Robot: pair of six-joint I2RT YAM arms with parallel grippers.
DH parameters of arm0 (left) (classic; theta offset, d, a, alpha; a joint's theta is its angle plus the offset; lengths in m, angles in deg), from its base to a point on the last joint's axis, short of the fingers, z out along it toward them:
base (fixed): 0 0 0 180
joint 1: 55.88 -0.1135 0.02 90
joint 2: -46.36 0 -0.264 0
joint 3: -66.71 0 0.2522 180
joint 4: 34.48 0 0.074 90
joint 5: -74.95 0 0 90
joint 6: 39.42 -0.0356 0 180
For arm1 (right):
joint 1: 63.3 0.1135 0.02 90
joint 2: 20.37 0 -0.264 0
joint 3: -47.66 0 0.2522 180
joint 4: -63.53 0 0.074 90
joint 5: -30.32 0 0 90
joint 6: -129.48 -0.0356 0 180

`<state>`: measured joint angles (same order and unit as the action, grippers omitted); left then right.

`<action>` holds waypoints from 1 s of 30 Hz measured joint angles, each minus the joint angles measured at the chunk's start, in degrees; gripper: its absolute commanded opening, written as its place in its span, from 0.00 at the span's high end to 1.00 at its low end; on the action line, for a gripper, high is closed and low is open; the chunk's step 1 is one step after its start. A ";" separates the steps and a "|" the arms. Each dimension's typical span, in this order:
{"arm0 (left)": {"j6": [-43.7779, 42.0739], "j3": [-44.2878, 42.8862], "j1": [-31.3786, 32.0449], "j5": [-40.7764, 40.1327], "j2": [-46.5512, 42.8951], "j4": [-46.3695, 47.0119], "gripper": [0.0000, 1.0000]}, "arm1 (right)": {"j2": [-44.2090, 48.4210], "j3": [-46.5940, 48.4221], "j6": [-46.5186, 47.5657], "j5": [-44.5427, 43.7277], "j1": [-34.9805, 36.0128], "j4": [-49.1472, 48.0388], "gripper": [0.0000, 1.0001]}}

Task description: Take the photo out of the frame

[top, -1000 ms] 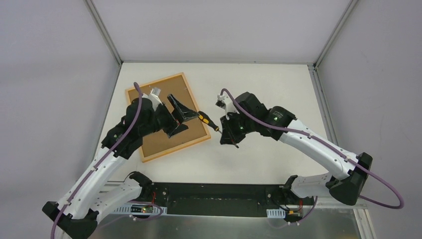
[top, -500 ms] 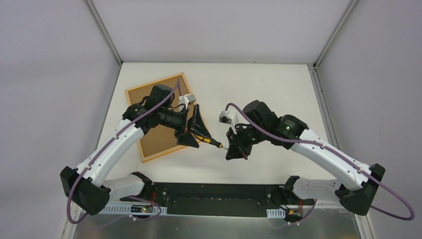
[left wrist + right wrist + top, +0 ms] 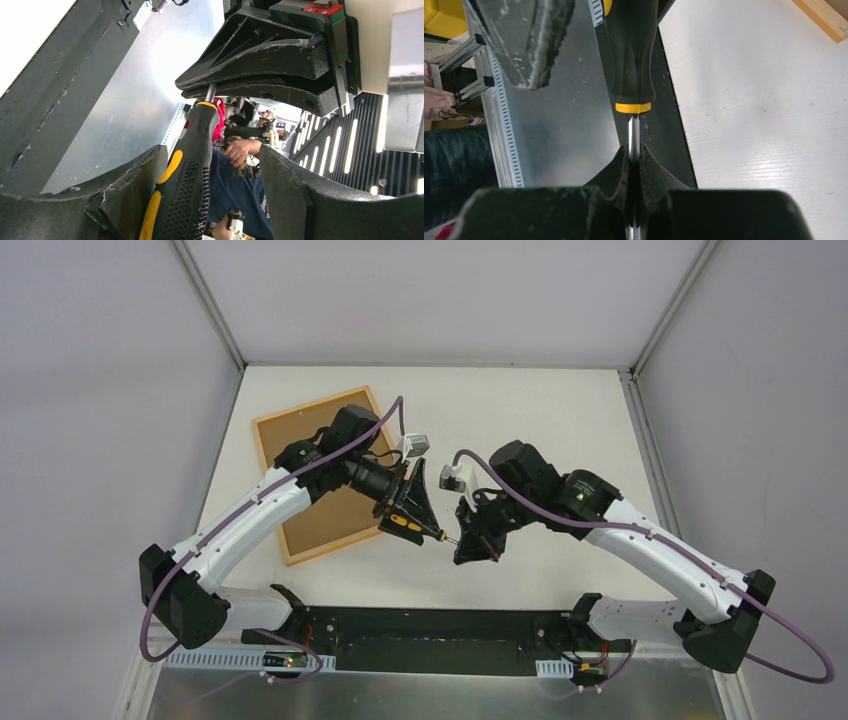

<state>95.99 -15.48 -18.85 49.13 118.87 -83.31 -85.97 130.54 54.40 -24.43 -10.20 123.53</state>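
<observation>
The frame (image 3: 310,406) lies back side up at the table's left, its brown backing board (image 3: 290,430) filling it. The photo is hidden. Right of the frame, above the table, a black-and-yellow screwdriver (image 3: 408,523) hangs between both arms. My right gripper (image 3: 462,538) is shut on its metal shaft (image 3: 633,135). My left gripper (image 3: 410,508) straddles the handle (image 3: 187,190). It is open: one finger (image 3: 125,190) touches the handle and a wide gap separates the handle from the other (image 3: 310,200).
The frame's pale wooden corner (image 3: 824,17) shows at the right wrist view's top right. A black rail (image 3: 430,635) and a metal sheet run along the near edge by the arm bases. Grey walls enclose the white table (image 3: 520,410).
My left arm swung right off the frame and brought its jaws around the screwdriver handle, then narrowed them. My right gripper carried the screwdriver toward the near edge, still shut on the shaft.
</observation>
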 measured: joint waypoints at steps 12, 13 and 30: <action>-1.55 0.52 0.02 3.43 0.92 0.35 0.93 | 1.33 0.04 1.88 2.16 -0.09 0.79 1.00; -1.73 0.98 0.00 4.28 0.85 0.66 1.00 | 1.33 0.07 2.08 2.21 -0.11 0.85 0.95; -2.25 2.99 -6.38 -32.61 -11.23 -11.76 1.00 | 12.70 -2.32 -22.01 -42.16 -3.30 -4.28 0.01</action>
<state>93.74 -12.48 -25.23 16.52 107.63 -95.07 -73.27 128.23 32.39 -66.59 -13.50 119.25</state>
